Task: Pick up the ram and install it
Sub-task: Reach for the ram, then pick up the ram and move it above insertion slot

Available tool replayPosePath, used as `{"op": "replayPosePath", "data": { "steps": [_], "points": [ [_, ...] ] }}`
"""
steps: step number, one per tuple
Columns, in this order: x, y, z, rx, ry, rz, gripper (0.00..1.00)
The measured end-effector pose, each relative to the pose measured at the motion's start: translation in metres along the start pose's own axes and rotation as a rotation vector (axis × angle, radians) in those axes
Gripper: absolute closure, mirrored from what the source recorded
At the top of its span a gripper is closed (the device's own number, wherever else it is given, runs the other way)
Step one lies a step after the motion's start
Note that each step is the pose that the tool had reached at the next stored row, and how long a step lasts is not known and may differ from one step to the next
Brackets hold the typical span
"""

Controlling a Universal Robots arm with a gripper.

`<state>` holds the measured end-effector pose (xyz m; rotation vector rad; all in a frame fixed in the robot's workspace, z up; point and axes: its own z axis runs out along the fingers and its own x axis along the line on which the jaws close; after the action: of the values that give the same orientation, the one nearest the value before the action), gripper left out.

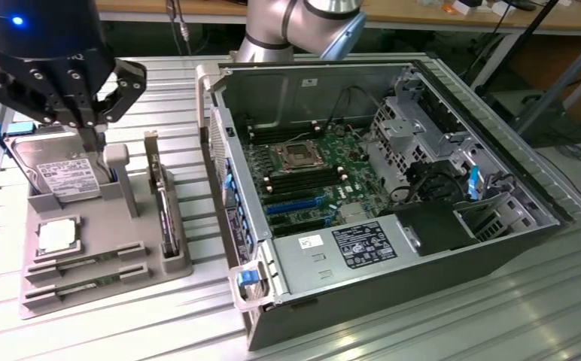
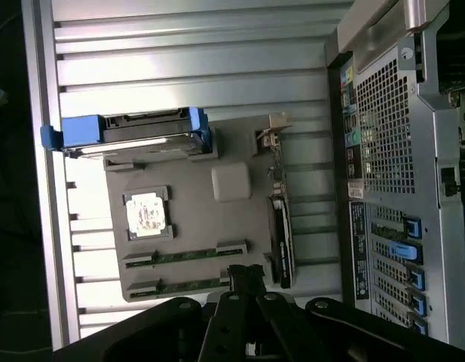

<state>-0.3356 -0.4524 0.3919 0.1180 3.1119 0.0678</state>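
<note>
Two ram sticks, thin green boards, lie side by side in slots at the near end of the grey holder tray (image 1: 145,259): one ram stick (image 1: 85,263) (image 2: 183,256) and a second ram stick (image 1: 77,291) (image 2: 179,286). My gripper (image 1: 100,154) (image 2: 245,273) hangs above the tray, over its far half beside the hard drive (image 1: 65,177). It is well above the sticks and touches nothing. Its thin fingertips look pressed together with nothing between them. In the wrist view the fingertips sit over the sticks' ends nearest the expansion card (image 2: 281,234).
The tray also holds a square silver processor (image 1: 58,235) (image 2: 148,213), a grey post (image 1: 120,169) and the upright dark expansion card (image 1: 165,207). An open computer case (image 1: 391,263) with its motherboard (image 1: 311,177) lies at the exterior view's right. Everything rests on a ribbed metal table (image 1: 471,316).
</note>
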Motion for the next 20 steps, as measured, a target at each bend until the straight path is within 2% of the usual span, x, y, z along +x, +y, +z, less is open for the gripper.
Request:
{"op": "replayPosePath", "data": {
  "steps": [1,5,6,20],
  "points": [
    [0.009,-0.0032,-0.0001,0.0001,0.0,0.0,0.89],
    [0.03,-0.0099,-0.0001,0.0001,0.0001,0.0,0.89],
    [0.041,-0.0135,-0.0001,0.0001,0.0,0.0,0.89],
    [0.042,-0.0141,-0.0002,0.0001,0.0001,0.0,0.89]
  ]
}}
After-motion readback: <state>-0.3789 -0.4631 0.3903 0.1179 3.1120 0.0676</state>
